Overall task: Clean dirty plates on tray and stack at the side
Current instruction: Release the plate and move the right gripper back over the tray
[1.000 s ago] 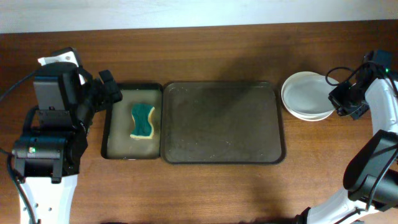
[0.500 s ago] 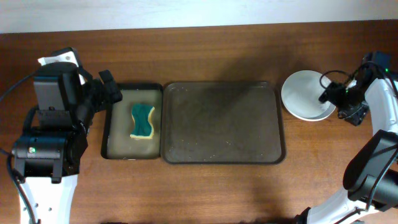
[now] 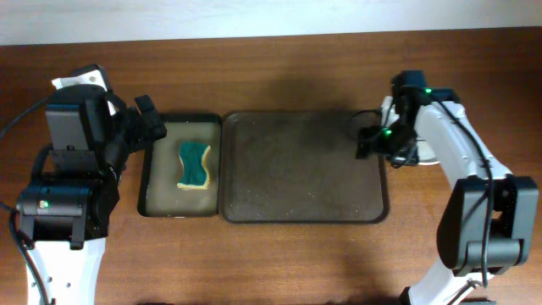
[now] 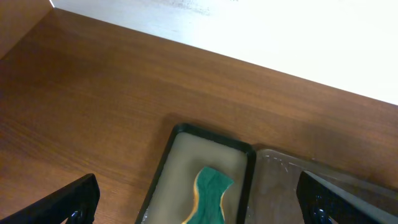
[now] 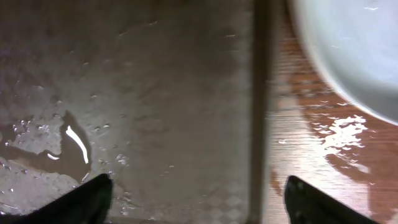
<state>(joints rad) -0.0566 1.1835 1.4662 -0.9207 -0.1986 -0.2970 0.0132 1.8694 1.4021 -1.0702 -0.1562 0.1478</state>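
My right pincer (image 5: 200, 202) stood open and empty over the bare tray (image 3: 296, 169), the plates (image 5: 351, 43) lay beside it, so I judged the work nearly finished.

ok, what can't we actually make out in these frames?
plates: the right wrist view shows part of one rim, cut off by the top-right edge. Overhead, the right arm covers most of the stack, so count and smears cannot be told.
sponge: in the left wrist view, its lower end is cut off by the bottom edge.
right gripper: overhead it is dark against the dark tray, finger outline unclear. The right wrist view shows only the tips.
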